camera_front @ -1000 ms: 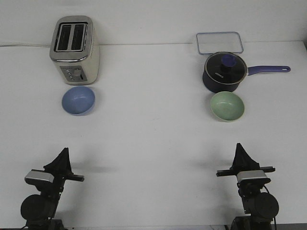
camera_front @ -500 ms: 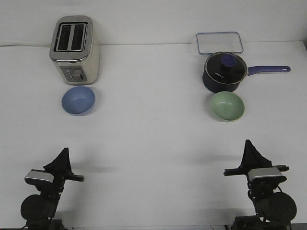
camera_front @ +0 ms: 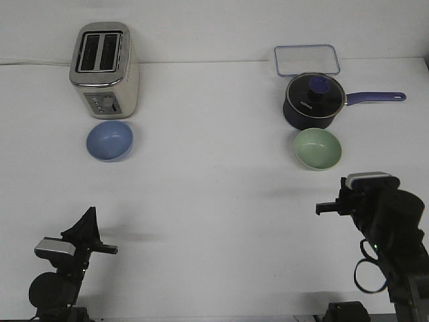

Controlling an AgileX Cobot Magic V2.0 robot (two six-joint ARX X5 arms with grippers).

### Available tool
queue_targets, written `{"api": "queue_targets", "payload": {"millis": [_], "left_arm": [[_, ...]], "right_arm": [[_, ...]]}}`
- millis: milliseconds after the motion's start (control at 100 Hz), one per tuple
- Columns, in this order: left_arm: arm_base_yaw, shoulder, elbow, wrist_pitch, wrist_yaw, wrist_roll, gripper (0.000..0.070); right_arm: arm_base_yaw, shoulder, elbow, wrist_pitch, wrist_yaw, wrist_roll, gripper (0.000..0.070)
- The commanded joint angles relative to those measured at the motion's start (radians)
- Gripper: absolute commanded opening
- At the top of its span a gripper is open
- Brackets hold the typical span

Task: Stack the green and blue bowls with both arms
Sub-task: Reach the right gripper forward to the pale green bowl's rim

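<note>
The pale mint-green round matte bowl (camera_front: 318, 148) sits open side up at the middle right of the frame, just in front of a dark blue saucepan with a glass lid and a long handle (camera_front: 313, 101); bowl and pan look very close, perhaps touching. Well apart from it, at the middle left, the light periwinkle-blue round matte bowl (camera_front: 109, 140) rests upright just in front of a cream and chrome two-slot toaster (camera_front: 104, 69). With one bowl on each side, each arm has a bowl within its own reach, which I take to be the reason for the layout; neither bowl is held and nothing is stacked yet.

The black right gripper (camera_front: 343, 188) is at the lower right of the frame, raised and close below the green bowl, its wrist bent so that the camera housing faces me and hides the fingers. I cannot tell how far they are parted; they have hold of nothing. By its position I judge that this arm is lining up on the green bowl.

The black left gripper (camera_front: 88, 218) rests low at the lower left, its fingers meeting in a single point aimed toward the blue bowl but far short of it, so it looks closed and empty.

At the upper right, behind the saucepan, lies a clear rectangular plastic container lid (camera_front: 306, 60) on the white table (camera_front: 214, 194).
</note>
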Motion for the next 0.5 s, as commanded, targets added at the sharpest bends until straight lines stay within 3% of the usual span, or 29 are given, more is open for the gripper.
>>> {"api": "queue_targets", "payload": {"millis": [0, 370, 430, 490], "left_arm": [[0.001, -0.002, -0.020, 0.011, -0.004, 0.005, 0.0012], [0.001, -0.002, -0.020, 0.011, -0.004, 0.005, 0.0012], [0.001, -0.002, -0.020, 0.011, -0.004, 0.005, 0.0012], [0.001, -0.002, -0.020, 0.011, -0.004, 0.005, 0.0012]], "right_arm": [[-0.001, 0.060, 0.037, -0.022, -0.003, 0.001, 0.0009], [-0.001, 0.164, 0.058, -0.055, -0.002, 0.011, 0.0015], [-0.001, 0.162, 0.058, -0.059, -0.002, 0.011, 0.0094], [-0.001, 0.162, 0.058, -0.064, -0.002, 0.011, 0.0279]]}}
